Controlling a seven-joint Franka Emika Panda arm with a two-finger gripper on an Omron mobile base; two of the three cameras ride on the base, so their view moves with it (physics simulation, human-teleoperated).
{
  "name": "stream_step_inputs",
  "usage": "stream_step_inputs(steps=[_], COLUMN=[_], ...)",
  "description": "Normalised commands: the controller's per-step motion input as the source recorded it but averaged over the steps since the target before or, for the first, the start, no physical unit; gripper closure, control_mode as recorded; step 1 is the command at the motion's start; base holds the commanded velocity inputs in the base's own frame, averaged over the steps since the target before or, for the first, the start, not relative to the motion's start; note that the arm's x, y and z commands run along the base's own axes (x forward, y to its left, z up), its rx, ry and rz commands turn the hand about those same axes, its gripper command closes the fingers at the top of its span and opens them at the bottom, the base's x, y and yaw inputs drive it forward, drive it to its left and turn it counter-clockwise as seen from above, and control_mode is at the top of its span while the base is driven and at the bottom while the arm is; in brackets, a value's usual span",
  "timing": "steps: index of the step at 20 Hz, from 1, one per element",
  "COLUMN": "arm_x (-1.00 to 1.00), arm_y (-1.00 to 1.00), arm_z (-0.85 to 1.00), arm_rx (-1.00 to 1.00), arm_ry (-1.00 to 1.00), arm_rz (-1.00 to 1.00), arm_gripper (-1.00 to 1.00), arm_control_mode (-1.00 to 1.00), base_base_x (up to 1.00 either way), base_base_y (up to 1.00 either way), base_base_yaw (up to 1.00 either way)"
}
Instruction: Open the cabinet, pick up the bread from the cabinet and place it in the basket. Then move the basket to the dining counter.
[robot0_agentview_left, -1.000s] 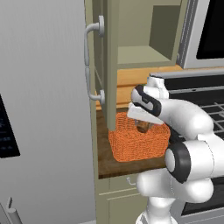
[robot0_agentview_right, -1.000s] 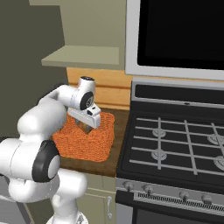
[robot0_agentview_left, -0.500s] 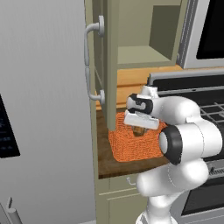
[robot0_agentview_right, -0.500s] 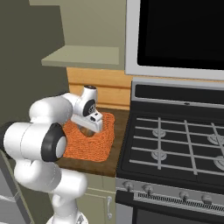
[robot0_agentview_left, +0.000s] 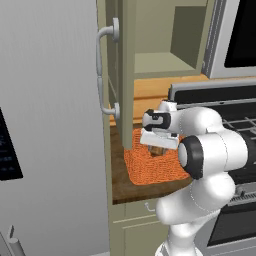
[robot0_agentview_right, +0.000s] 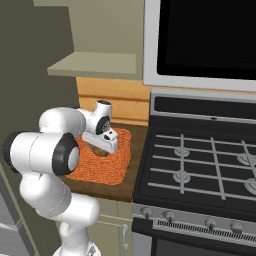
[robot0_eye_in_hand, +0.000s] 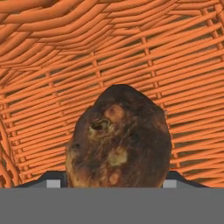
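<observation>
Bread over the basket
The gripper (robot0_agentview_left: 159, 148) holds the bread (robot0_eye_in_hand: 119, 138) between its fingers, just above the basket (robot0_agentview_left: 150, 167) floor, straight below.

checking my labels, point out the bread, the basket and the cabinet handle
bread (robot0_eye_in_hand: 119, 140), hand view, middle of its brown crust
basket (robot0_agentview_right: 111, 167), right base view, bare woven floor near its front
cabinet handle (robot0_agentview_left: 99, 75), left base view, silver bar's middle

Bread (robot0_eye_in_hand: 119, 138): lower part hiding behind the gripper at the hand view's bottom, along with the fingertips' contact. Basket (robot0_agentview_left: 150, 167): right side hiding behind the arm in the left base view.
</observation>
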Motion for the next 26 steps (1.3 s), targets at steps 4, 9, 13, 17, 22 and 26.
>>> stream_step_inputs(steps=[4,9,13,17,22,26], arm_x=[0.05,0.00,-0.35,-0.81,-0.29,0.04], arm_y=[0.02,0.01,-0.11,-0.55,-0.82,-0.55], arm_z=[0.20,0.50,0.65,0.49,0.25,0.12], arm_rx=[-0.01,-0.03,-0.02,-0.04,-0.03,0.00], arm_ry=[-0.04,-0.08,-0.09,-0.12,-0.06,-0.04], arm_rz=[-0.02,-0.02,-0.04,-0.03,0.00,0.03], arm_gripper=[-1.00,-1.00,-1.00,-1.00,-1.00,-1.00], arm_control_mode=[-1.00,-1.00,-1.00,-1.00,-1.00,-1.00], base_base_x=[0.00,0.00,0.00,0.00,0.00,0.00], base_base_y=[0.00,0.00,0.00,0.00,0.00,0.00], base_base_yaw=[0.00,0.00,0.00,0.00,0.00,0.00])
